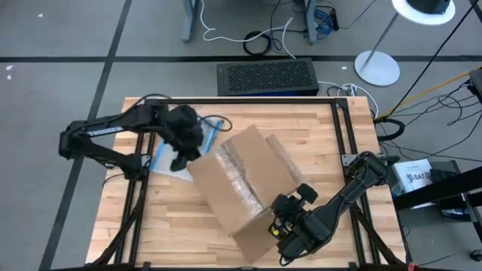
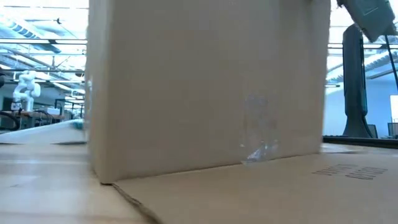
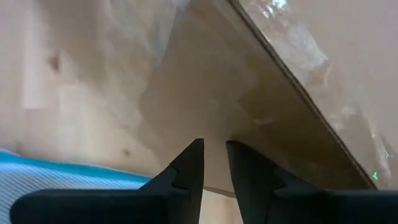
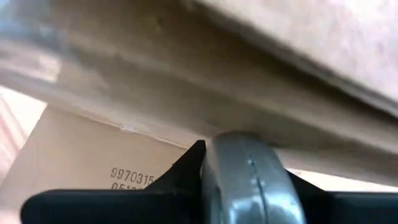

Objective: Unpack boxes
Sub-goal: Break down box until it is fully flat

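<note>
**Carton already open, both tools at its edges**

The box lies mid-table, flaps folded out, so unpacking looks already begun. At its near corner, the right tool presses against a flap; its grip I cannot tell. At the far-left corner, the left tool stands slightly parted, grasping nothing, beside a plastic pouch.

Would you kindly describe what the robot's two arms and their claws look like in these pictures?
Both arms are black, slim and jointed. The left claw ends in two matte black, pointed fingers with stepped inner edges. The right claw shows small yellow marks near its tip; in its wrist view a rounded grey piece with a centre seam sits in front of a black finger. Loose cables show along both arms.
</note>
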Controlling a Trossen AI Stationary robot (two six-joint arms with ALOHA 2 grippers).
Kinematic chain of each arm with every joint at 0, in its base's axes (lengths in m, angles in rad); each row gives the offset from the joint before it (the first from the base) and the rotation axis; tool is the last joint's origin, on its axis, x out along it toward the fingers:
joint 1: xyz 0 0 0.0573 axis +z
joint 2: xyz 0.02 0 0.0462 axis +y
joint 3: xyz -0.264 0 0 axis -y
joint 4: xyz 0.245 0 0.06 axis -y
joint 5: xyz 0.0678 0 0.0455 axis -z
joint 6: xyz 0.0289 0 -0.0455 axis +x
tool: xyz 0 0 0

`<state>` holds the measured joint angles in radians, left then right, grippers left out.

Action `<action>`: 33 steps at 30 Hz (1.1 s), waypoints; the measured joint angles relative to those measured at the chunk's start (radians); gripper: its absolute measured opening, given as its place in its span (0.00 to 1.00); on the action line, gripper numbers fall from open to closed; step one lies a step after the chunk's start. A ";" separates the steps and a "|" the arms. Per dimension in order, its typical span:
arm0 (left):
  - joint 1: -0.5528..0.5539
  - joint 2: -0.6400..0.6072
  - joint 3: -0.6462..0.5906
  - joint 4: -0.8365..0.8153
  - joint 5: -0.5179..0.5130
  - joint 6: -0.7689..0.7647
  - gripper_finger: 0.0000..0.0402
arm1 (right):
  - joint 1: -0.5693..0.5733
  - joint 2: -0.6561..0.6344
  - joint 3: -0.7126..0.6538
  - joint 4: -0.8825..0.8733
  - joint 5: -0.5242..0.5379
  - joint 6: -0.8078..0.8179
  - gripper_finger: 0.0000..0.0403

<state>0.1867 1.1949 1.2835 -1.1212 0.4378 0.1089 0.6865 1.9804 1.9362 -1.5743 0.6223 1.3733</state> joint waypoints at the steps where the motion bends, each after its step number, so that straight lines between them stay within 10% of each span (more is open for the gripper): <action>1: -0.022 -0.012 0.000 -0.007 -0.001 -0.025 0.20 | -0.006 0.000 0.000 -0.001 0.002 -0.016 0.16; 10: -0.227 -0.076 0.000 -0.155 -0.061 -0.184 0.20 | -0.085 -0.001 0.000 0.008 0.003 -0.173 0.16; 23: -0.349 -0.149 0.108 -0.438 -0.610 -0.261 0.20 | -0.057 -0.064 0.011 0.021 -0.039 -0.190 0.16; 33: -0.395 -0.197 0.298 -0.107 -0.525 -0.199 0.20 | 0.077 -0.129 0.157 0.025 0.189 -0.200 0.16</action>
<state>-0.2085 0.9981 1.5818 -1.2277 -0.0868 -0.0898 0.7631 1.8516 2.0933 -1.5495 0.8108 1.1733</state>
